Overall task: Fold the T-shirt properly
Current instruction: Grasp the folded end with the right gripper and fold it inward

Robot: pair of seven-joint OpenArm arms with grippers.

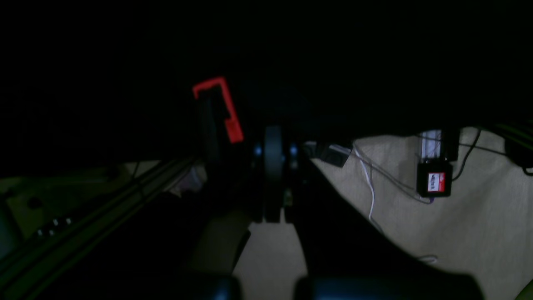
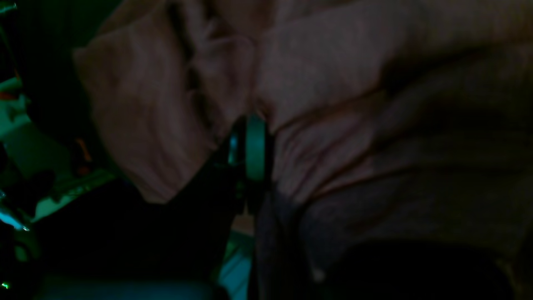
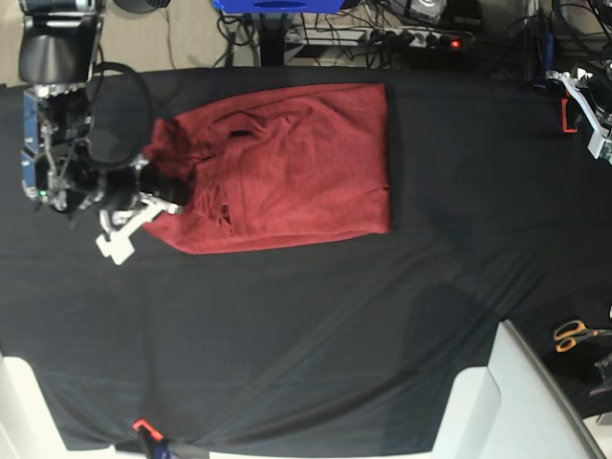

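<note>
1. Overhead, the T-shirt point(image 3: 287, 167) lies on the black-covered bench point(image 3: 316, 344), toward its far side, partly folded into a rough rectangle with a straight edge on the view's right and a bunched, rumpled edge on the view's left.
2. Beside that rumpled edge, the right end effector point(image 3: 158, 203) sits at the shirt's lower left corner in the base view.
3. Its wrist view is dark, yet maroon fabric point(image 2: 333, 104) fills most of the frame, gathered in creases right at the fingertips point(image 2: 255, 146); the jaws are pressed nearly together, pinching a fold of the T-shirt.
4. Out at the bench's far right edge in the base view, only a white part of the left arm point(image 3: 585, 110) shows.
5. Its own wrist view shows the left end effector point(image 1: 272, 166) with fingers pressed together on nothing, over pale floor point(image 1: 479, 233) with cables point(image 1: 370, 187).
6. Orange-handled scissors point(image 3: 577, 334) lie off the bench's right edge.
</note>
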